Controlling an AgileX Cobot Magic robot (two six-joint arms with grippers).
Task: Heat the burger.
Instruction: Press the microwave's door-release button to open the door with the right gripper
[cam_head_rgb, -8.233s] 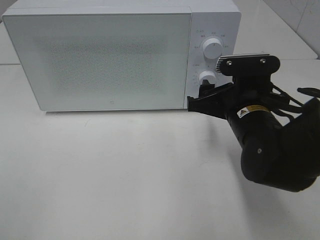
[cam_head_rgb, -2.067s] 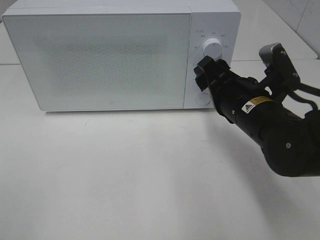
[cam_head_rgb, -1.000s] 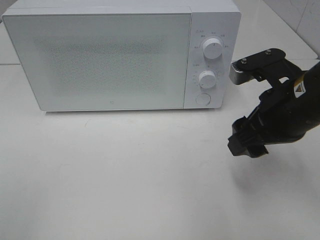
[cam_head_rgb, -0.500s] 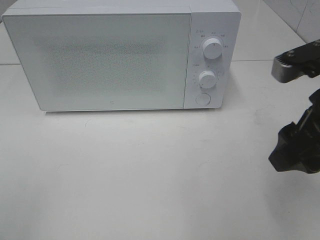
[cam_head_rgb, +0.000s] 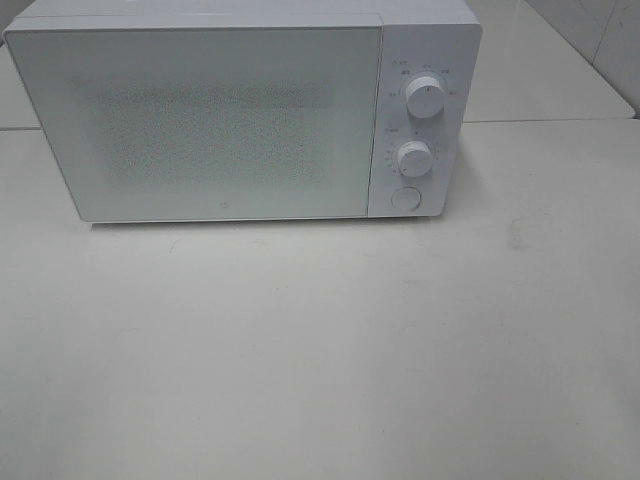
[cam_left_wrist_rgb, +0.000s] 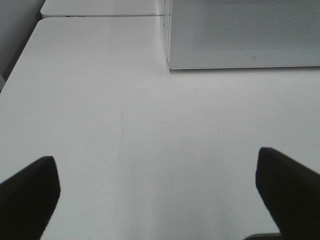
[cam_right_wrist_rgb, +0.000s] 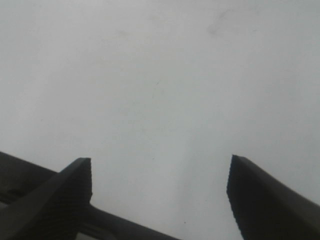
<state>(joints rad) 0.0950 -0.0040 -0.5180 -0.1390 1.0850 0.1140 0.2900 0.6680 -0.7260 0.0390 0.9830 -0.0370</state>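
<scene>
So where is this at? Honestly it looks close to done, or at least at the "waiting" stage. The microwave (cam_head_rgb: 220, 120) sits at the back edge of the worktop (cam_head_rgb: 320, 350) with its door (cam_head_rgb: 200, 110) fully closed, and the burger isn't visible in any view. My guess is it's inside, but the door panel is a frosted, speckled grey-white that you can't see through, so I can't actually confirm that. Whether the upper dial (cam_head_rgb: 427, 98) or lower dial (cam_head_rgb: 415, 157) is set to anything is too small to read. If they are, what's left is just the heating and taking the burger back out. The oven is a boxy, matte white thing with two round ribbed knobs stacked over a flat round button (cam_head_rgb: 404, 197) at its right end. The worktop is smooth, pale and slightly glossy, with a few faint scuffs. Neither arm shows in the high view. In the wrist views, the left gripper (cam_left_wrist_rgb: 155, 156) is spread wide over bare worktop near the microwave's front left corner. The right gripper (cam_right_wrist_rgb: 159, 159) is also spread, with nothing between its dark wedge-shaped tips (only plain surface below).
</scene>
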